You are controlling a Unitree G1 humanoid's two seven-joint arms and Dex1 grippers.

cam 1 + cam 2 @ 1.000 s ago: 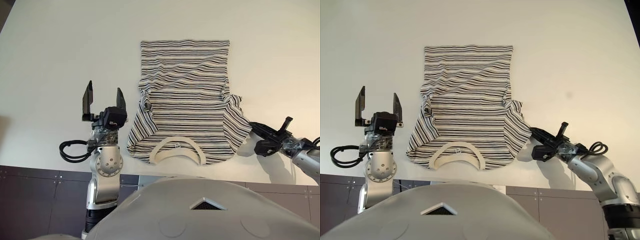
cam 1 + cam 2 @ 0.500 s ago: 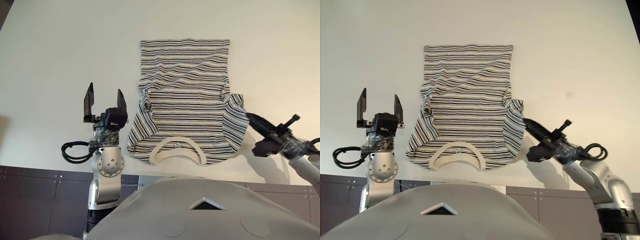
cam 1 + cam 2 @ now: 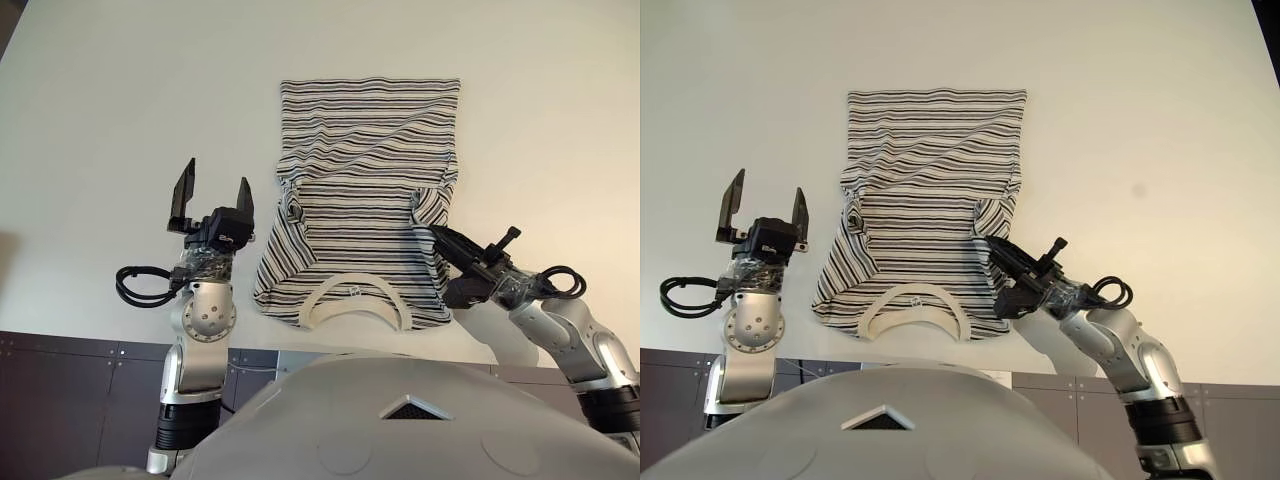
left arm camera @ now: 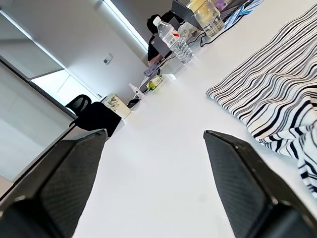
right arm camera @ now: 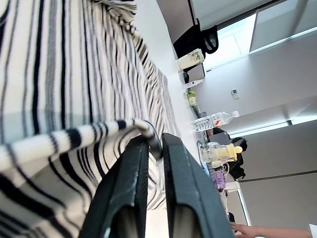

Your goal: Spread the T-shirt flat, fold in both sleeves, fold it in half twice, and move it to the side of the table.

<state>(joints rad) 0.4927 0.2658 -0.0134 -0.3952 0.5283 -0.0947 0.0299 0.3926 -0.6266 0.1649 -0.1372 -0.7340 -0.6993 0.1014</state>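
The striped T-shirt (image 3: pixel 365 170) lay on the white table (image 3: pixel 120 100), its cream collar (image 3: pixel 355 300) at the end nearest the robot and its straight hem (image 3: pixel 370 84) at the far end. Most of its body lay flat, with a few slanting creases across the far half. The left sleeve (image 3: pixel 291 207) was bunched in a small crumple against the T-shirt's left edge. The right sleeve (image 3: pixel 430 207) was turned inward over the T-shirt's body, raised a little off the cloth beneath it. The right gripper (image 3: pixel 438 232) was over the T-shirt's right side, between the sleeve and the collar end, its two fingers (image 5: pixel 132 171) drawn almost together and pinching a fold of the sleeve's striped cloth between them, as the right wrist view showed plainly. The left gripper (image 3: pixel 217 175) stood just off the T-shirt's left edge, level with the left sleeve and apart from the cloth, pointing towards the far end. Its fingers (image 4: pixel 237 173) were spread wide with nothing between them, only bare tabletop showing in the gap. Far beyond the T-shirt's hem end, in the left wrist view, a water bottle (image 4: pixel 171 35) stood among other small items.
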